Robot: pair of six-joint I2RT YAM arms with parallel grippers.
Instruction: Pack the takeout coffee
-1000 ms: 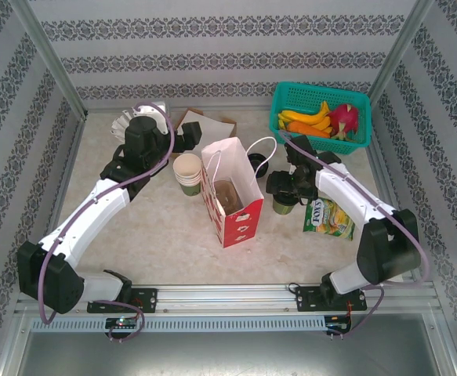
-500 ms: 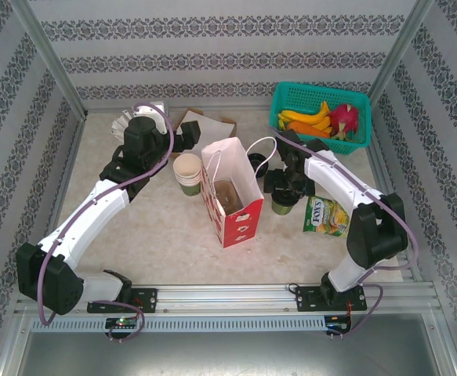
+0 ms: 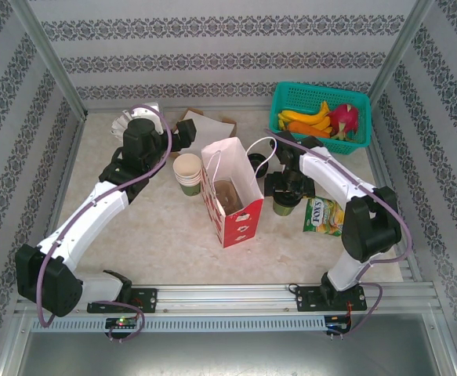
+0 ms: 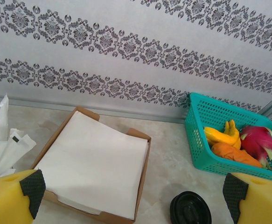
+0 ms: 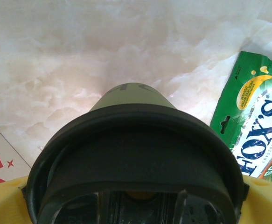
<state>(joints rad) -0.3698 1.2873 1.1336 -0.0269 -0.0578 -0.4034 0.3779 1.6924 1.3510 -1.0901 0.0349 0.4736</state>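
Note:
A dark green paper cup with a black lid (image 5: 136, 140) stands on the table right of the red paper bag (image 3: 240, 219). In the top view this cup (image 3: 284, 206) sits just below my right gripper (image 3: 285, 186). My right gripper (image 5: 136, 203) is open, its yellow fingers (image 5: 5, 203) on either side of the lid. A stack of unlidded cups (image 3: 187, 172), cream inside, stands left of the bag. A loose black lid (image 4: 190, 211) lies behind the bag. My left gripper (image 4: 133, 193) hangs open and empty over the napkin box (image 4: 94, 163).
The bag holds a brown cardboard carrier (image 3: 228, 196). A teal basket of fruit (image 3: 320, 117) sits back right, and a green candy packet (image 3: 326, 217) lies right of the lidded cup. White folded bags (image 4: 0, 135) stand at back left. Patterned walls close in three sides.
My right arm's elbow has swung inward to the left while its gripper stays over the lidded cup. The left gripper has barely moved.

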